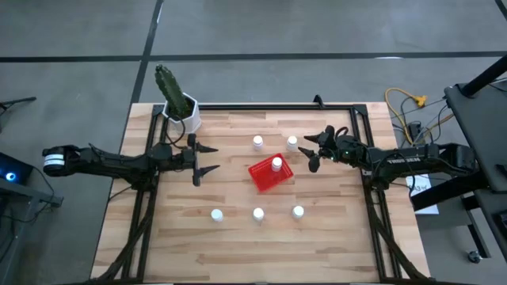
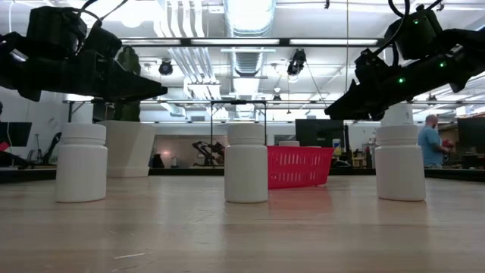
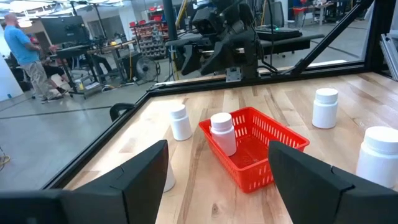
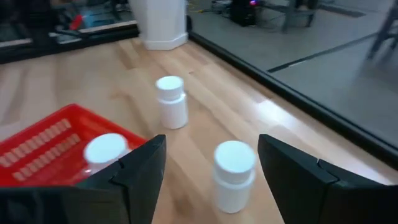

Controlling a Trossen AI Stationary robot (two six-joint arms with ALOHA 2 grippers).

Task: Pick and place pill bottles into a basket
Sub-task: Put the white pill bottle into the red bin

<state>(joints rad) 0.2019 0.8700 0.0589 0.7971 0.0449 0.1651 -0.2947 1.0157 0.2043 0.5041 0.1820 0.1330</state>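
Note:
The red basket (image 1: 263, 177) sits mid-table with one pill bottle (image 1: 276, 164) upright inside it. Two more bottles (image 1: 257, 142) (image 1: 292, 142) stand beyond the basket, and three (image 1: 216, 214) (image 1: 258, 213) (image 1: 298, 211) stand in a row nearer the front edge. My left gripper (image 1: 215, 157) hovers open to the left of the basket, pointing level at it (image 3: 255, 146). My right gripper (image 1: 310, 152) hovers open to the right of the far right bottle (image 4: 233, 168), tipped slightly down. That bottle shows between its fingers, apart from them.
A white hexagonal pot with a cactus (image 1: 181, 111) stands at the far left corner. A black frame (image 1: 356, 142) runs along the table's edges. Bare wood lies between the basket and the front row of bottles (image 2: 246, 163). A person (image 3: 25, 53) stands in the room beyond.

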